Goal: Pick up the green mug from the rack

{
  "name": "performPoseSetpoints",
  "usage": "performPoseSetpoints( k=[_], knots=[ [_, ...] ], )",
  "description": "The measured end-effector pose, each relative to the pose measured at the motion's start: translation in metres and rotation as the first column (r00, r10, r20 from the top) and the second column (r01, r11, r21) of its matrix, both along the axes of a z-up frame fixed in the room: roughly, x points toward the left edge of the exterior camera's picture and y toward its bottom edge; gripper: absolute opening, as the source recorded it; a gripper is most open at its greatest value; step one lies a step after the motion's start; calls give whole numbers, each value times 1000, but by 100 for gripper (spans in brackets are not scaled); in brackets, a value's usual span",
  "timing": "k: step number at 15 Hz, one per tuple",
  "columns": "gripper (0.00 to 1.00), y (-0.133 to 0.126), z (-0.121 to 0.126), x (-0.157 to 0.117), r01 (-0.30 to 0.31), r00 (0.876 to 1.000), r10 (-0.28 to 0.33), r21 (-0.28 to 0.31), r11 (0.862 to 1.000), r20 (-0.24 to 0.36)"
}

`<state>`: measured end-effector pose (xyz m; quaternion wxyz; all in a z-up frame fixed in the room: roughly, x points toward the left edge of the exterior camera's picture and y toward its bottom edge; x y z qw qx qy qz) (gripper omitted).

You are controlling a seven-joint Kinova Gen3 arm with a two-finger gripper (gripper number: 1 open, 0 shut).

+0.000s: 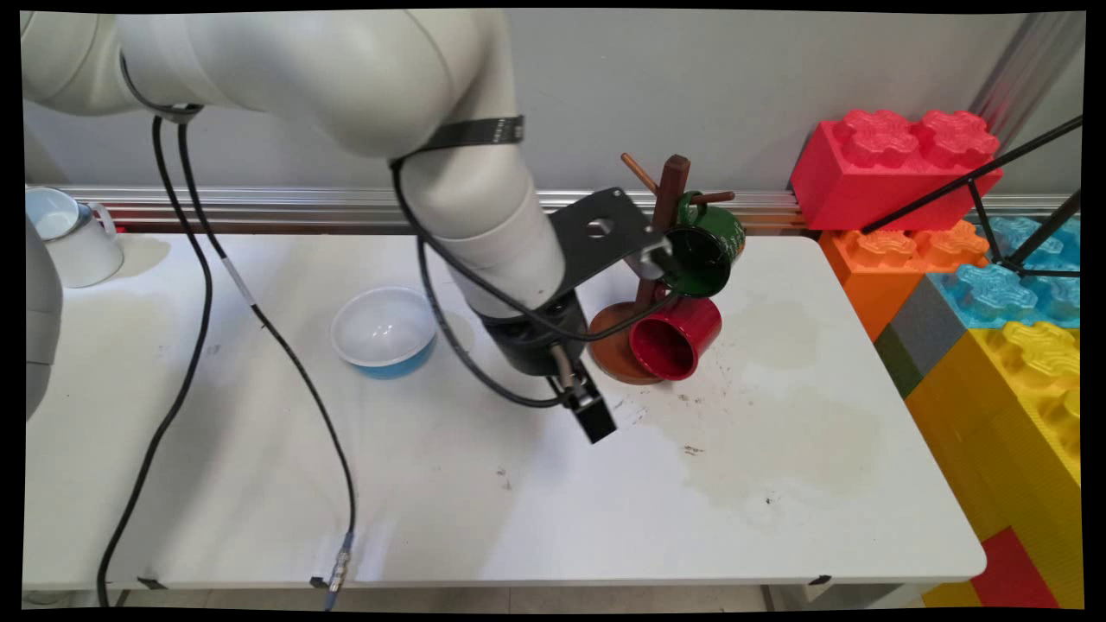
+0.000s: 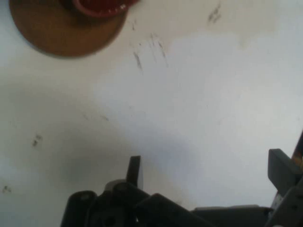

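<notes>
While my black two-finger pincer [image 2: 208, 170] hangs spread and empty over the white table [image 2: 199, 94], the round brown wooden base [image 2: 57, 33] and red mug [image 2: 102, 5] are cut off above.

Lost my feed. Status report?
Gripper jaws open, empty, low over bare table. Nearest: red mug on wooden mug tree. Green mug above it.

Even, bright light falls from above; the table [image 1: 778, 484] shows a soft sheen and no hard glare. A dim, diffuse shadow lies just ahead of the jaws and to their left in the hand view, which is soft throughout. The main view bows at its edges.
</notes>
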<state>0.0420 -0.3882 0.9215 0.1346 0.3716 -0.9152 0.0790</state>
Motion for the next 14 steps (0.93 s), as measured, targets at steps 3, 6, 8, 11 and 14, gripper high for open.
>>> performPoseSetpoints(
  k=[3, 6, 8, 11, 14],
  knots=[
    [100, -1, 1, -12, -78, 997, 77, -7, 997, -25],
    [100, 0, 3, -21, -138, 989, 137, -10, 990, -58],
    [100, 3, 5, -27, -204, 974, 201, -15, 979, -102],
    [100, 5, 10, -33, -275, 950, 265, -44, 960, -165],
    [100, 6, 13, -38, -307, 934, 288, -63, 950, -213]
  ],
)
